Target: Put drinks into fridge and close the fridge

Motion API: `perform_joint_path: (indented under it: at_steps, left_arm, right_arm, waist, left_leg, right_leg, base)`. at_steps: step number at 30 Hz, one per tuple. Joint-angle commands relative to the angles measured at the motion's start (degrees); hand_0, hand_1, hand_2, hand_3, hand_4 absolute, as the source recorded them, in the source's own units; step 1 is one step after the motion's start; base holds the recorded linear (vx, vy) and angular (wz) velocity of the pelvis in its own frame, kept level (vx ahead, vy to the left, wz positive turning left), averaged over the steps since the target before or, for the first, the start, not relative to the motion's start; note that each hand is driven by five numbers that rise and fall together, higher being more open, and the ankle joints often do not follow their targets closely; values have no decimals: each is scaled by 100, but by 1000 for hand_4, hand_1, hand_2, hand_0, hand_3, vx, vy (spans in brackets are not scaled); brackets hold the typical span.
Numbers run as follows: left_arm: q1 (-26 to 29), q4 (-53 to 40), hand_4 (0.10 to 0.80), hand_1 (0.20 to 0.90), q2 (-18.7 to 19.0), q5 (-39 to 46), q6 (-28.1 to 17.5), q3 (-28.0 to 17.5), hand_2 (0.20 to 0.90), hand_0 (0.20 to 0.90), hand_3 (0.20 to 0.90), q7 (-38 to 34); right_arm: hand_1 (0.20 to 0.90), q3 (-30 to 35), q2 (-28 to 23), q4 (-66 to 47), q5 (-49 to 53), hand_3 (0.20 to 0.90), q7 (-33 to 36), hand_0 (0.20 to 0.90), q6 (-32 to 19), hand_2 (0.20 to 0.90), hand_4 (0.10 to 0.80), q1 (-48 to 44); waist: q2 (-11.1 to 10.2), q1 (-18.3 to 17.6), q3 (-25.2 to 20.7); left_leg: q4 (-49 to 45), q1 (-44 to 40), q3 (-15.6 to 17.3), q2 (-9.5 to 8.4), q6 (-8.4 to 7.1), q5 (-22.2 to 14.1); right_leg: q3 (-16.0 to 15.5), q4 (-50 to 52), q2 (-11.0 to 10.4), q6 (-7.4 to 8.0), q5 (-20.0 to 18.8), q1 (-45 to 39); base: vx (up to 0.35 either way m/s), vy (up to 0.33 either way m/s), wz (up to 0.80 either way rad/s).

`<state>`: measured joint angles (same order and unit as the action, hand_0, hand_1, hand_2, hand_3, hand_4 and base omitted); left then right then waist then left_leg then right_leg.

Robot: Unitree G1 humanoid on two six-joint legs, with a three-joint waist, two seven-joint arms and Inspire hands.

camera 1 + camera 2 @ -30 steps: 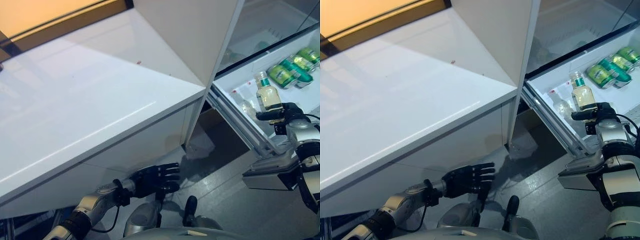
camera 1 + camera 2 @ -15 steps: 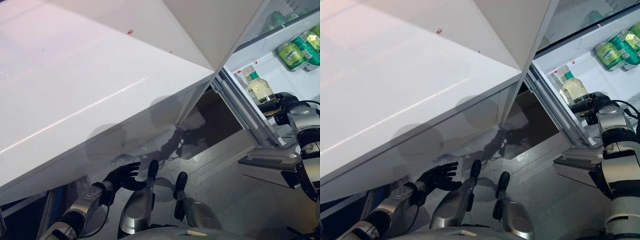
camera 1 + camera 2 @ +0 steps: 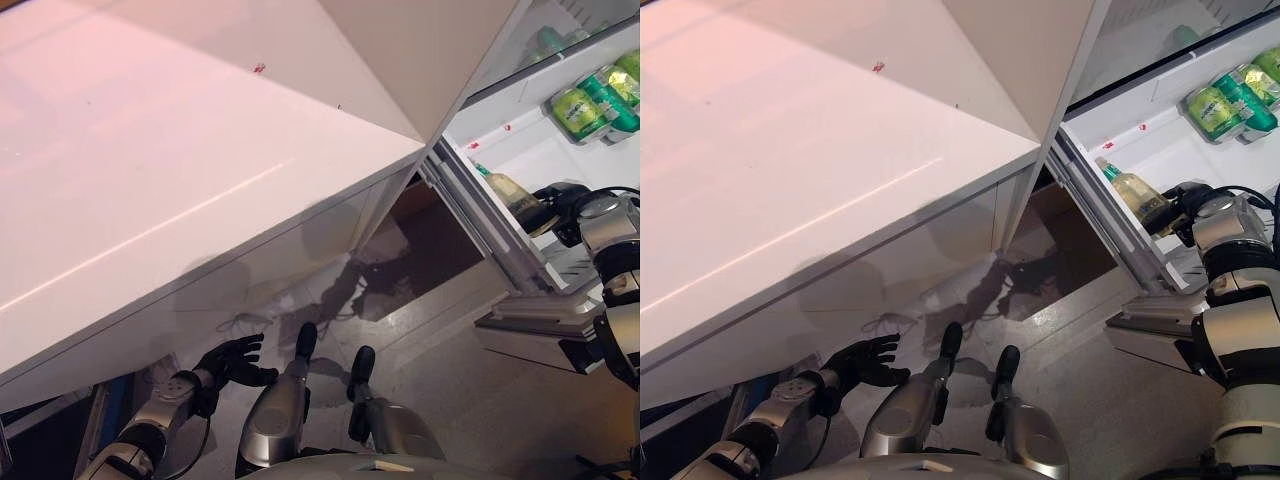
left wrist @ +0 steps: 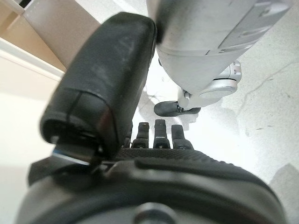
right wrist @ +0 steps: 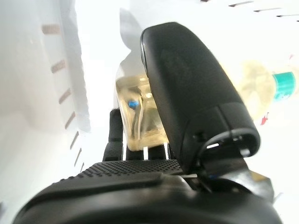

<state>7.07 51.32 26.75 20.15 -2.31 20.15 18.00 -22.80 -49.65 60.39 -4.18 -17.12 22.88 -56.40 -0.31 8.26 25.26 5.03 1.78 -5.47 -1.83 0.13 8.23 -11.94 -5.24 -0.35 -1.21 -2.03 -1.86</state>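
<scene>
My right hand (image 3: 562, 206) is opening around a clear bottle (image 3: 508, 189) of pale yellow drink with a green cap. The bottle is tilted over, neck leaning away from the hand, just inside the fridge's pulled-out white drawer (image 3: 530, 150). In the right wrist view the thumb (image 5: 194, 88) and fingers are around the bottle (image 5: 140, 123). Green cans (image 3: 590, 98) lie further back in the drawer. My left hand (image 3: 230, 360) hangs low beside me, open and empty; its fingers (image 4: 158, 135) show straight in the left wrist view.
A large white counter (image 3: 170, 170) fills the left and middle of the eye views. The fridge's pulled-out white drawer (image 3: 420, 50) stands beside the counter. The drawer's side edge and rail (image 3: 470, 225) run just left of the bottle.
The bottle has tipped from upright to strongly tilted in my right hand. My left hand has dropped lower and back. The camera shifted after the oldest frames.
</scene>
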Motion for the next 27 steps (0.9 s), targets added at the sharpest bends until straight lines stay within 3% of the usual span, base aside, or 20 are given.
perform_joint_path:
  at_steps: [1,12,15,18,19,21,25,27]
  left_arm:
    - [-368,19,800,900,-107,-245,36,94,900,900,900,138]
    - [-634,531,800,900,-333,-434,155,-158,900,900,900,-101]
    - [-699,794,800,900,-383,-610,146,-284,900,900,900,-196]
    - [-760,1039,800,900,-441,-697,97,-471,900,900,900,-250]
    - [-764,1046,800,900,-438,-696,93,-474,900,900,900,-253]
    - [-813,1134,800,900,-529,-699,88,-562,900,900,900,-267]
    - [-833,1237,800,900,-676,-673,82,-503,900,900,900,-247]
    - [-830,1291,800,900,-701,-649,60,-434,900,900,900,-242]
  right_arm:
    - [900,-324,-1004,-534,241,900,106,900,73,900,800,-351]
    - [900,-58,-1473,-1463,961,900,-137,900,-306,900,800,-287]
    - [900,265,-1574,-2152,1962,900,524,900,-517,900,800,-113]
    - [900,1194,-1553,-2993,3037,900,1723,900,-1073,900,800,301]
    - [900,1294,-1544,-3050,3152,900,1825,900,-1136,900,800,369]
    - [900,2273,-1314,-3571,3811,900,2521,900,-1653,900,800,1069]
    - [900,3320,-734,-3791,4503,900,3163,900,-2390,900,800,1944]
    - [900,3495,-599,-3751,4690,900,3301,900,-2534,900,800,2083]
  waist:
    - [-137,-59,-726]
    - [-378,-301,-1474]
    - [-420,-406,-1679]
    - [-419,-530,-1851]
    - [-424,-529,-1859]
    - [-382,-619,-1952]
    - [-329,-688,-2044]
    - [-324,-690,-2060]
  left_leg:
    - [-457,-2,312,95,-30,-783]
    - [-276,-502,511,52,-18,-880]
    - [-270,-622,572,36,-12,-921]
    - [-294,-745,651,14,23,-1029]
    - [-298,-754,656,12,26,-1038]
    - [-335,-816,710,-3,52,-1124]
    - [-397,-891,747,-40,97,-1239]
    - [-445,-905,741,-61,117,-1287]
  right_leg:
    - [146,773,12,105,405,246]
    - [306,641,-29,171,436,-169]
    - [371,614,-35,196,429,-262]
    - [489,584,-42,240,439,-347]
    - [496,583,-43,243,440,-355]
    - [561,592,-55,279,457,-391]
    - [638,588,-81,314,469,-448]
    - [665,605,-96,324,475,-458]
  base:
    - [25,55,-1]
    - [8,89,-9]
    - [18,74,-19]
    - [18,76,-23]
    - [11,61,-18]
    - [17,61,-15]
    - [34,58,-9]
    - [54,35,-17]
